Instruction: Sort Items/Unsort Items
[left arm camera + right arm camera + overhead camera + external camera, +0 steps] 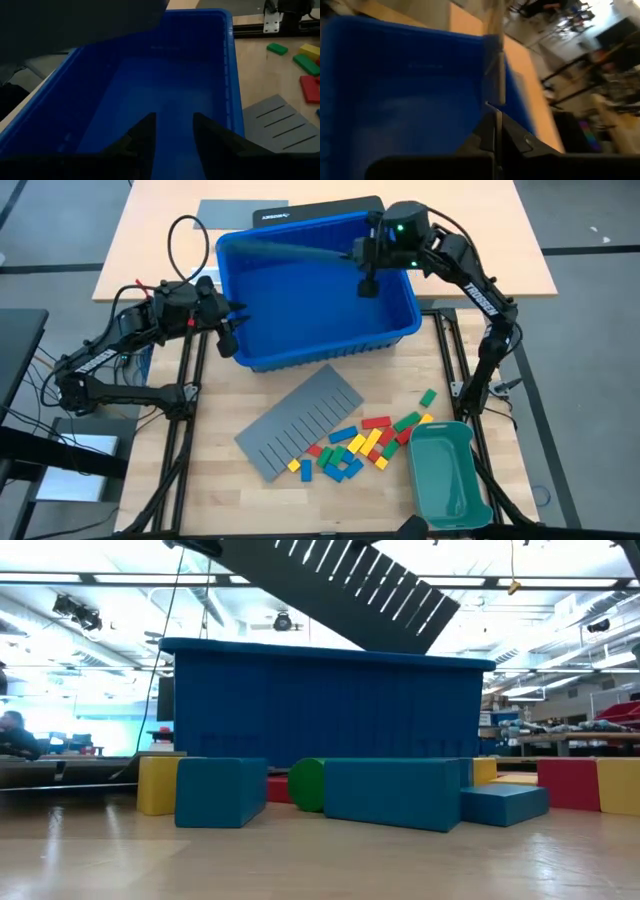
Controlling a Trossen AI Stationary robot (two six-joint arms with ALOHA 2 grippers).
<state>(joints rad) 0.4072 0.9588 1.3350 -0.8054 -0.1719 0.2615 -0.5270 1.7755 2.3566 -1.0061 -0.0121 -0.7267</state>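
Left fingers (172, 145) parted | blocks (360, 445): red, yellow, green, blue, scattered

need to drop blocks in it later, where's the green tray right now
In the high view the green tray sits at the table's front right corner, just right of the block pile.

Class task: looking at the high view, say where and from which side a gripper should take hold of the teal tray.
Probably the teal tray is best gripped by one thin long wall, from straight above, one finger inside and one outside. It sits upright and open-topped; its whole width looks too wide for the fingers. The wall away from the blocks looks clearer.
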